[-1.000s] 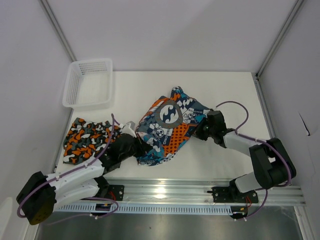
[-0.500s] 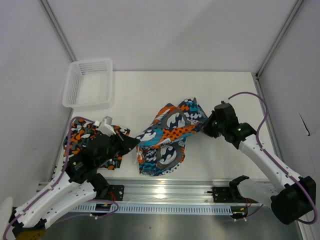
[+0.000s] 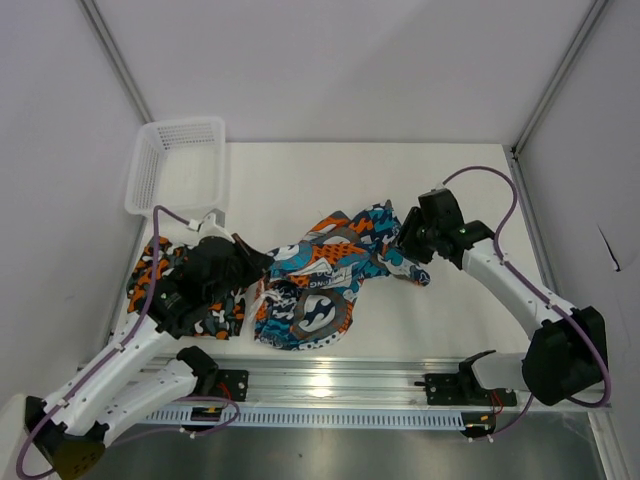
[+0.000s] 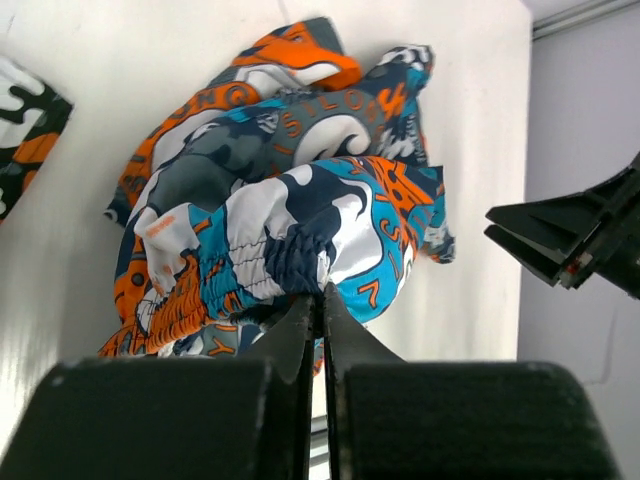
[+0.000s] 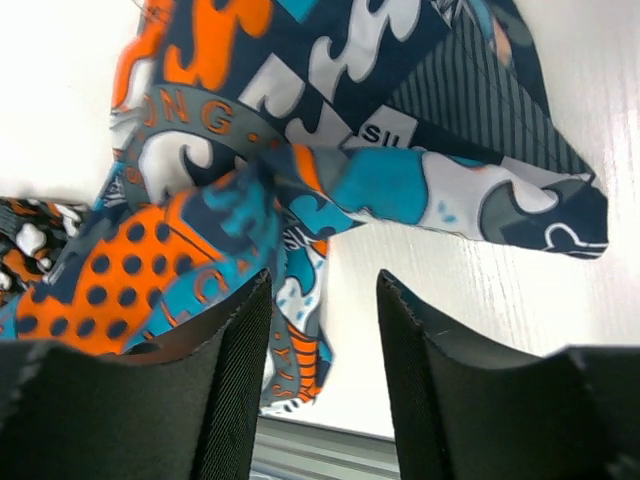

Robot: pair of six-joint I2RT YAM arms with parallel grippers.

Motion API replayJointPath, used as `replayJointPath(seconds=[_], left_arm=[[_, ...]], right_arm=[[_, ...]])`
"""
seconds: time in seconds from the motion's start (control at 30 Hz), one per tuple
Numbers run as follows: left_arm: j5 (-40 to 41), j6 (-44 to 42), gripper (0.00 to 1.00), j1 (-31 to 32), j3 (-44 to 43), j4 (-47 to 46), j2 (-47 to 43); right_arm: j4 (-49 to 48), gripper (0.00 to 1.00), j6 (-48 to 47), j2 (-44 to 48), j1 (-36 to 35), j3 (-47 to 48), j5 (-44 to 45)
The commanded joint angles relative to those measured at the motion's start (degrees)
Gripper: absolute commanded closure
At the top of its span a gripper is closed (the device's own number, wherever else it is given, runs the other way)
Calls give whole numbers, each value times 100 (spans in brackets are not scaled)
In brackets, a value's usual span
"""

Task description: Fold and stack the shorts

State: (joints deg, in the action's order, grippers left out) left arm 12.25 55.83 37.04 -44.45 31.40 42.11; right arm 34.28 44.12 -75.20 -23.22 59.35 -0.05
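**Left pincer holds printed shorts, right pincer stands open**

From my remote station, I see the left gripper [image 3: 260, 264] closed tight on the elastic waistband of the graphic-print shorts [image 3: 320, 282]. In the left wrist view its jaws meet on the gathered blue-and-white band. The shorts lie crumpled at the middle of the white table [image 3: 450, 180], bunched in loose folds between the two arms.

The right gripper [image 3: 405, 246] sits at the shorts' right end with its jaws apart. In the right wrist view, cloth and bare table show through the gap. A loose flap of fabric trails off to the right of it.

The camouflage shorts [image 3: 158, 278] lie flat at the table's left edge, partly under the left arm. The white mesh basket [image 3: 180, 165] stands at the far left corner.
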Motion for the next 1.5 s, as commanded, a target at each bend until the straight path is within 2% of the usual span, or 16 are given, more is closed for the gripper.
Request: replayJointPath(seconds=[0.0,0.1,0.13,0.17,0.23,0.43,0.57,0.7,0.73,0.77,1.0,1.13,1.3,1.47], left_arm=[[-486,-99,100,-258,208,-450,-19],[-706,-3,100,-442,392,-538,43],[-750,85,100,-513,402,-529,78],[-750,138,100,-539,410,-512,104],[-724,243,100,-583,340,-407,210],[-698,410,100,-601,33,41,465],[-794,534,100,-619,-55,182,491],[-891,569,100,-671,-326,463,553],[-891,560,100,-706,-380,620,588],[-908,551,100,-724,-424,692,623],[-1365,411,100,-935,-1092,1544,1291],[-1541,393,100,-970,-1084,1492,1388],[-1743,428,100,-1023,-926,1352,1335],[-1989,516,100,-1041,-873,1255,1335]], right_arm=[[-788,50,-351,102,221,-441,-599],[-1456,45,-456,286,239,-881,-1197],[-1721,41,-509,373,117,-995,-1416],[-1984,33,-562,548,12,-1205,-1801],[-2565,27,-807,690,-365,-1277,-1998],[-2383,17,-1860,437,-1218,-505,-1727],[-2286,7,-2871,181,-2157,-109,-910],[-2872,7,-3988,128,-2546,-301,-645],[-3005,1,-4268,120,-2547,-528,-1089],[-3198,1,-4793,137,-2556,-626,-1189],[-3648,0,-6000,348,-2591,-952,-1252],[-3463,1,-6634,164,-2582,-829,-1925],[-3481,1,-7057,-38,-2792,-794,-1964],[-3490,7,-7242,-399,-3187,-592,-1639]])
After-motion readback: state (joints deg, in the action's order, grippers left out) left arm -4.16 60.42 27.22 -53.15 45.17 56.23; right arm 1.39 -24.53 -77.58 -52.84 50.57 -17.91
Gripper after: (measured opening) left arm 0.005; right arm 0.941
